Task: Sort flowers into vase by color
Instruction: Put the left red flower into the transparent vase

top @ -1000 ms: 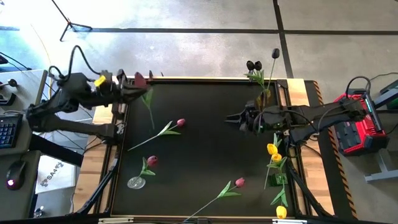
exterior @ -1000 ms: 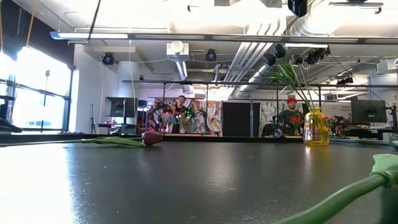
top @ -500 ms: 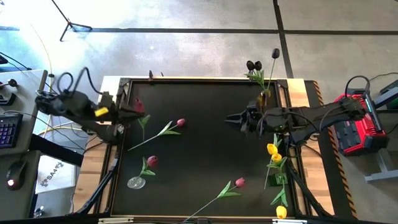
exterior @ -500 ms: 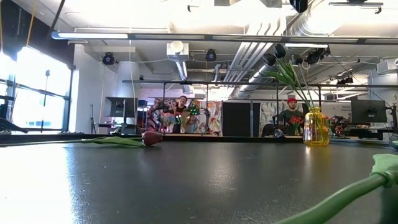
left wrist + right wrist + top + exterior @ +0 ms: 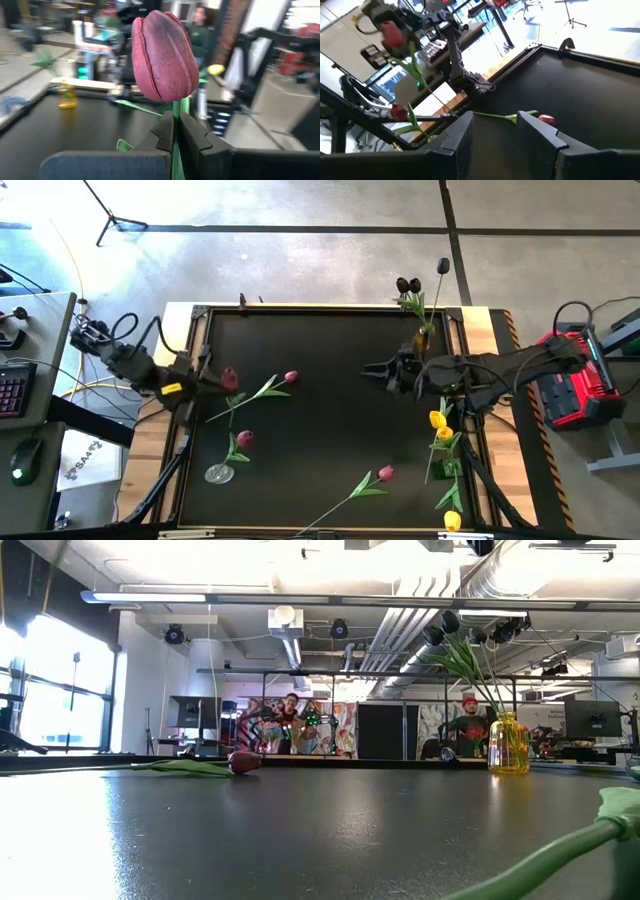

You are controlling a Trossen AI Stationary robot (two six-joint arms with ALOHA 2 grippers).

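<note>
Item: pink tulip point(image 5: 165, 57), stem clamped in our left pincer point(image 5: 176, 131) above the bench point(image 5: 330, 430) left edge. Right pincer point(image 5: 492, 131) waits, empty, wide. Step: carrying. Next, we judge: lower it into clear vase point(image 5: 219, 474).

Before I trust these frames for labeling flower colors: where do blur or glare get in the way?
Left wrist view: the held tulip is sharp, the room behind it smeared. Low view: bright windows wash out the left, and the near stem is out of focus. High view: evenly lit, the flowers easy to tell apart.
</note>
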